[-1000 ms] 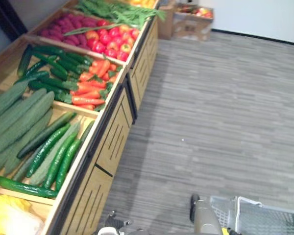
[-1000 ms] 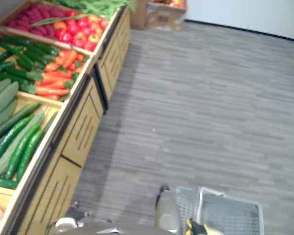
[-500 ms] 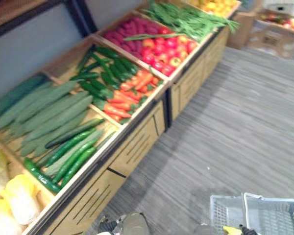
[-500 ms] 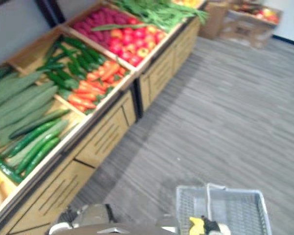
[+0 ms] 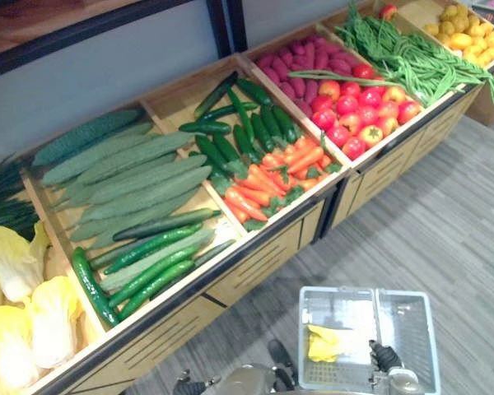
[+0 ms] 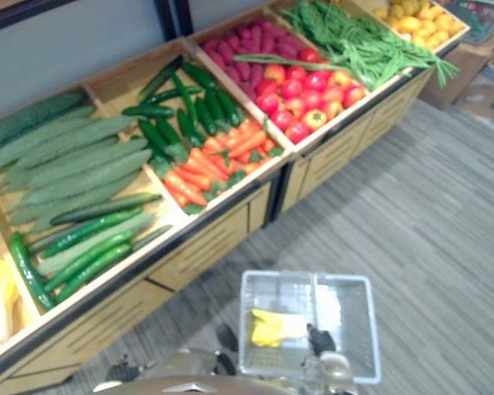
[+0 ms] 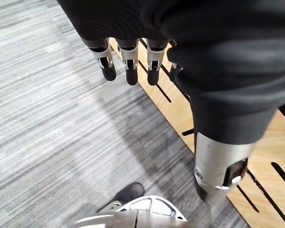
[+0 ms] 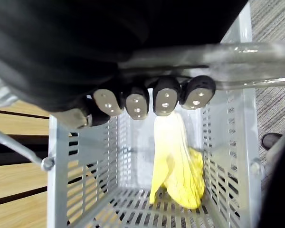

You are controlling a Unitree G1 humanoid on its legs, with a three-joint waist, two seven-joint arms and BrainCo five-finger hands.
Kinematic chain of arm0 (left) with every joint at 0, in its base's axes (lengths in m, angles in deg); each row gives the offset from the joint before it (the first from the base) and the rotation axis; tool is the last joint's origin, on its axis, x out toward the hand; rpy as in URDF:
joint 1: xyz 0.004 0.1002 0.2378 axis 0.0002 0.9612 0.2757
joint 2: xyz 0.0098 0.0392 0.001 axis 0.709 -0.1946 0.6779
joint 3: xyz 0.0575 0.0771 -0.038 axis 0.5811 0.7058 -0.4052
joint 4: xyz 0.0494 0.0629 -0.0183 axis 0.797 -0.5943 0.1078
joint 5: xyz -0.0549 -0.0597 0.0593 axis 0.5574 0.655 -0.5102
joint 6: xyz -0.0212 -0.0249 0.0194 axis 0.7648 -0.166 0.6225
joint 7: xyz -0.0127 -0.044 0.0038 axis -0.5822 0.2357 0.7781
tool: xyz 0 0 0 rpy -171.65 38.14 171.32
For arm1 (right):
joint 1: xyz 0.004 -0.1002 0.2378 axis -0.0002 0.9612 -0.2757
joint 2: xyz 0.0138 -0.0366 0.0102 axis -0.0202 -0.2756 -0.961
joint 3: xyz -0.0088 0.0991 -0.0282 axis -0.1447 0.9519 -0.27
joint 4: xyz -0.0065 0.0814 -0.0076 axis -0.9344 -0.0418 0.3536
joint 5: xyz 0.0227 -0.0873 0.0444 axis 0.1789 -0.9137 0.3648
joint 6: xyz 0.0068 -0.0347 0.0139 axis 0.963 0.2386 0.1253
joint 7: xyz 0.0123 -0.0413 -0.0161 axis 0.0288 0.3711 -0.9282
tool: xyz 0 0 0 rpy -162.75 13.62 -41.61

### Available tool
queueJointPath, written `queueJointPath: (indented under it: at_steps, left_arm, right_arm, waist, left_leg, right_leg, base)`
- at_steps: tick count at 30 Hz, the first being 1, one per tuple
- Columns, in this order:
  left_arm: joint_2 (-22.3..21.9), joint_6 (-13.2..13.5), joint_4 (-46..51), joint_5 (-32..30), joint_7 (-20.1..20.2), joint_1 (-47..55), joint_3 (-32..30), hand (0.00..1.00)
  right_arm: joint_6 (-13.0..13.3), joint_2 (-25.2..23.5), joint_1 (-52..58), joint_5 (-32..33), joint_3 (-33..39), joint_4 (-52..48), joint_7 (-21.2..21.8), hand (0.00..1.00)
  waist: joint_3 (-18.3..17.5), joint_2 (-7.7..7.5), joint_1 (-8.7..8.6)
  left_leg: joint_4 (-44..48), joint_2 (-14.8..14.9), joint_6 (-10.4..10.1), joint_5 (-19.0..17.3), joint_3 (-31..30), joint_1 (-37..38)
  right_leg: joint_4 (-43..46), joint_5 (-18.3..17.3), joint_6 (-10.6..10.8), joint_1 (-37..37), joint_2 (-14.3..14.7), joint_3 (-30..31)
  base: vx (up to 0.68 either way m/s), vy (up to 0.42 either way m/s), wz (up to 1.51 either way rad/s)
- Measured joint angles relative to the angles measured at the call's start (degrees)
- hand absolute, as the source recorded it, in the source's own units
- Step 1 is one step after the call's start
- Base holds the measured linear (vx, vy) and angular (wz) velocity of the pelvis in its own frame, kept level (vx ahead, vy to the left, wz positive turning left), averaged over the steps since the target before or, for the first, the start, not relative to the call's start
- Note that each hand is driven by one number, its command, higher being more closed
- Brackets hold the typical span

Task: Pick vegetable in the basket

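A pale grey plastic basket point(image 5: 346, 290) hangs low at my right side, in front of the wooden vegetable stand point(image 5: 255, 255). A yellow leafy vegetable point(image 8: 178, 166) lies on the basket's bottom, also seen from above point(image 5: 328, 344). My right hand point(image 8: 152, 102) is curled round the basket's metal handle point(image 8: 256, 52); in the left eye view its dark back point(image 5: 384, 355) shows over the basket. My left hand point(image 7: 128, 66) hangs beside the stand's wooden front with fingers relaxed and holding nothing.
The stand's compartments hold yellow cabbages point(image 5: 33, 321), long pale green gourds point(image 5: 123, 177), cucumbers point(image 5: 144, 263), carrots point(image 5: 267, 177), red tomatoes point(image 5: 358, 111), purple roots point(image 5: 300, 62), green beans point(image 5: 412, 58) and yellow fruit point(image 5: 469, 29). Grey striped floor point(image 5: 469, 222) lies on the right.
The camera has swung toward the stand, so the whole picture has shifted. The basket with the yellow vegetable now shows in full; my right hand still holds its handle.
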Motion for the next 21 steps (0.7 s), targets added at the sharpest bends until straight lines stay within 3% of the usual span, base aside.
queueJointPath:
  at_steps: [3,5,6,8,12,14,15,17,21]
  left_arm:
    - [0.5,-0.7,0.0,0.0,0.2,0.3,0.2,0.00]
    - [2.2,-0.7,0.1,0.0,0.5,0.5,1.5,0.00]
    - [3.2,-0.7,0.2,0.0,0.5,0.3,1.7,0.00]
    - [3.7,-0.7,0.2,0.0,0.5,0.3,1.4,0.00]
    - [3.8,-0.7,0.6,0.0,0.5,0.1,-0.3,0.00]
    - [3.8,-0.7,0.4,0.0,0.5,0.2,-0.9,0.00]
    - [3.8,-0.8,0.2,0.0,0.5,0.2,-0.9,0.00]
    - [3.9,-0.8,0.1,0.0,0.5,0.1,-1.3,0.00]
    - [5.1,-0.6,0.2,0.0,0.4,0.1,-1.2,0.00]
  right_arm:
    - [0.5,0.2,-0.7,0.1,0.1,-0.6,-0.3,1.00]
    - [1.1,-0.1,-1.1,0.1,0.0,-1.3,-0.3,1.00]
    - [1.4,-0.8,-1.1,0.0,0.8,-1.4,-0.4,1.00]
    - [1.1,-0.7,-0.9,0.0,1.0,-1.0,-0.4,1.00]
    - [1.1,-0.7,-0.9,0.1,2.1,-1.0,-0.4,1.00]
    - [1.0,-0.7,-1.0,0.1,2.4,-0.9,-0.5,1.00]
    - [1.0,-0.8,-1.0,0.1,2.5,-0.9,-0.6,1.00]
    - [1.1,-0.8,-1.1,0.1,2.5,-0.9,-0.6,1.00]
    - [1.1,-1.4,-1.2,0.1,2.0,-1.0,-0.3,1.00]
  waist:
    - [-0.1,-0.31,-0.08]
    - [-0.2,-1.96,-0.18]
    - [0.2,-3.01,-0.29]
    - [0.1,-4.07,-0.20]
    - [0.1,-4.04,-0.23]
    - [0.1,-4.36,-0.08]
    - [0.0,-4.42,-0.08]
    - [-0.2,-4.95,-0.09]
    - [-0.8,-5.89,-0.14]
  left_leg:
    - [-0.3,1.2,-0.7,0.3,-0.4,0.3]
    - [0.0,1.8,-0.6,0.1,-3.5,1.8]
    - [0.9,1.8,-1.3,-0.6,-5.6,3.0]
    - [1.8,2.2,-1.8,-1.4,-7.7,4.3]
    - [4.9,4.9,-3.0,-2.9,-12.1,3.7]
    - [5.1,5.5,-3.3,-3.1,-14.0,3.7]
    - [5.2,5.6,-3.4,-3.2,-14.4,3.7]
    - [6.4,6.2,-4.9,-3.8,-16.3,3.6]
    - [7.8,9.3,-9.3,-3.5,-20.9,3.9]
  right_leg:
    - [14.7,0.8,0.4,-6.3,-2.3,0.3]
    - [30.0,5.5,1.8,-12.3,-5.2,2.9]
    - [35.8,5.1,2.0,-14.1,-7.1,3.5]
    - [37.0,5.0,1.9,-15.4,-8.4,3.6]
    - [26.1,2.1,1.6,-17.5,-8.9,3.6]
    - [12.4,2.5,2.0,-17.8,-8.8,6.9]
    - [9.7,2.6,2.3,-18.0,-8.8,7.8]
    - [3.3,3.0,2.1,-19.0,-9.6,10.7]
    - [2.3,3.1,2.1,-20.4,-9.3,14.3]
  base:
    - [0.02,0.006,0.24]
    - [0.14,-0.012,0.64]
    - [0.20,-0.031,0.75]
    - [0.19,-0.055,0.65]
    - [0.19,-0.095,0.55]
    - [0.17,-0.134,0.40]
    - [0.16,-0.166,0.32]
    - [0.19,-0.249,0.42]
    - [0.18,-0.342,0.56]
